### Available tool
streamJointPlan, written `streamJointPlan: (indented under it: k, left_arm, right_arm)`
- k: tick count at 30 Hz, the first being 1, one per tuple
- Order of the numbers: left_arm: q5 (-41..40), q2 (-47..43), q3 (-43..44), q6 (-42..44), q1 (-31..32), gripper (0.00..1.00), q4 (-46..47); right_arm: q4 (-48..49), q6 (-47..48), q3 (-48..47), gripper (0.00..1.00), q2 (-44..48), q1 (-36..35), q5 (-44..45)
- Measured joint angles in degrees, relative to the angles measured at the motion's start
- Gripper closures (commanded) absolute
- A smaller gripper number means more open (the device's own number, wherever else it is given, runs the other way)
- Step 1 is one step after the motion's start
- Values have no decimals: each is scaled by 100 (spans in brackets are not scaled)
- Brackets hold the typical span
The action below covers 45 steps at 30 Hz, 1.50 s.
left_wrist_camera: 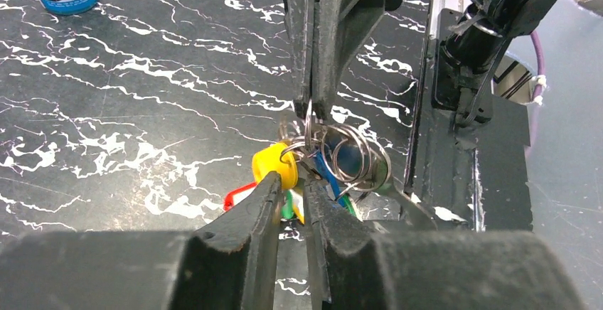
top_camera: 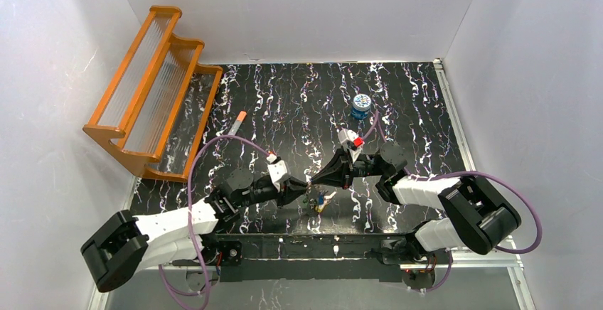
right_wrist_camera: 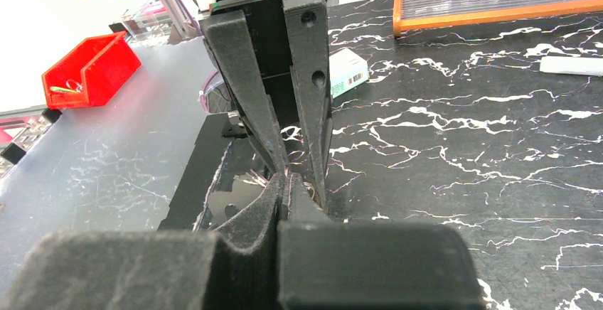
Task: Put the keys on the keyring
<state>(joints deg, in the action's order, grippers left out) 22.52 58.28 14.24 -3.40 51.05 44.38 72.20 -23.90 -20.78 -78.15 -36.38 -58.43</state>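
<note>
Black right gripper [left_wrist_camera: 311, 107] is clenched on the steel keyring [left_wrist_camera: 364, 150]; the keys [left_wrist_camera: 274, 164] bunch just beneath, flanked by the near-closed left gripper [left_wrist_camera: 290, 189], firm pinch unclear. Pulling apart could slip the thin wire free, spilling keys onto the tabletop [left_wrist_camera: 142, 111].

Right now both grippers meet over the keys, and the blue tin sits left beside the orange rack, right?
No. The top view shows the blue tin at the right rear, far from the orange rack. The left gripper and right gripper do meet over the keys.
</note>
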Motion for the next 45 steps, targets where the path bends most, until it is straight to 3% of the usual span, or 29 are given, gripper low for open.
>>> streamJointPlan:
  k: [4, 9, 12, 22, 30, 38, 41, 45]
  left_arm:
    - [-107, -435, -83, 105, 2, 67, -201]
    - [-372, -1014, -103, 251, 2, 62, -282]
    - [-402, -1097, -103, 385, 2, 66, -284]
    - [2, -363, -85, 643, 2, 93, -302]
    - [109, 144, 127, 682, 2, 98, -225]
    - [-70, -197, 114, 671, 2, 70, -284]
    - [-179, -778, 63, 673, 2, 64, -352]
    - [-310, -1504, -66, 675, 2, 63, -461]
  right_arm:
    - [-7, 13, 0, 99, 4, 0, 0]
    - [-109, 105, 0, 99, 72, 0, -26]
    - [-181, 160, 0, 99, 118, 0, -28]
    - [-223, 164, -9, 99, 122, 0, -37]
    - [-199, 114, -9, 99, 122, 0, -57]
    - [-177, 92, -9, 99, 129, 0, -66]
    - [-181, 98, -9, 99, 144, 0, -66]
    - [-195, 140, -13, 99, 173, 0, -66]
